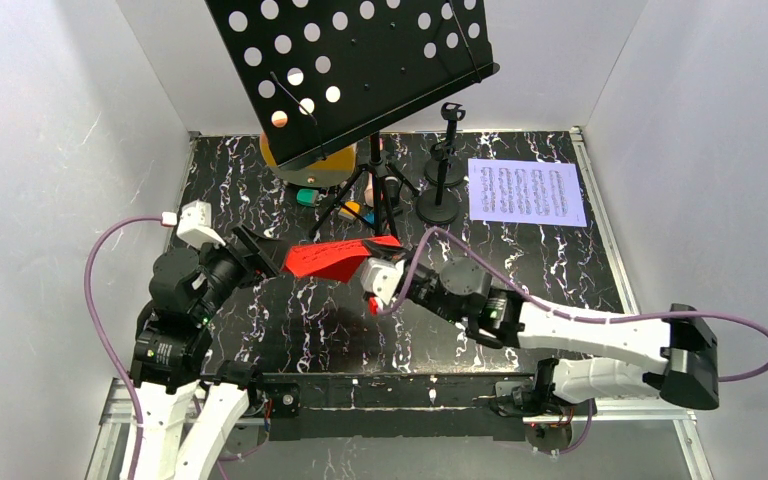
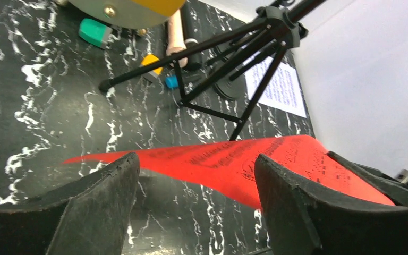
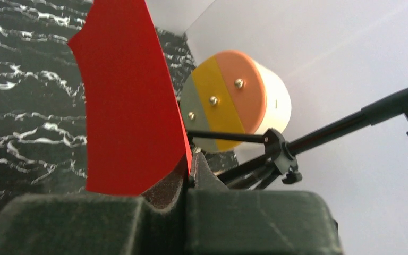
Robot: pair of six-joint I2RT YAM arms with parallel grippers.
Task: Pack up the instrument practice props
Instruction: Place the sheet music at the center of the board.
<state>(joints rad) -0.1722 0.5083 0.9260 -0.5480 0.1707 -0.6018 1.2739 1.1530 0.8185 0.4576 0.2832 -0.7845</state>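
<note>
My right gripper (image 1: 372, 262) is shut on the edge of a red sheet-music page (image 1: 332, 259) and holds it curved above the table; the page also shows in the right wrist view (image 3: 127, 106). My left gripper (image 1: 260, 252) is open, its fingers (image 2: 101, 186) either side of the page's left end (image 2: 234, 162) without touching it. The black perforated music rack (image 1: 350, 60) stands on tripod legs (image 1: 375, 200) behind. A white sheet-music page (image 1: 526, 191) lies flat at back right. Two black round-based mic holders (image 1: 440, 190) stand beside it. A cream microphone (image 2: 176, 34) lies under the rack.
A round drum with yellow, orange and grey face (image 3: 228, 101) lies behind the tripod. Small teal (image 2: 95, 32), yellow (image 2: 151, 61) and blue (image 2: 171, 81) pieces lie near the tripod feet. White walls enclose the black marbled table (image 1: 300, 320) on three sides.
</note>
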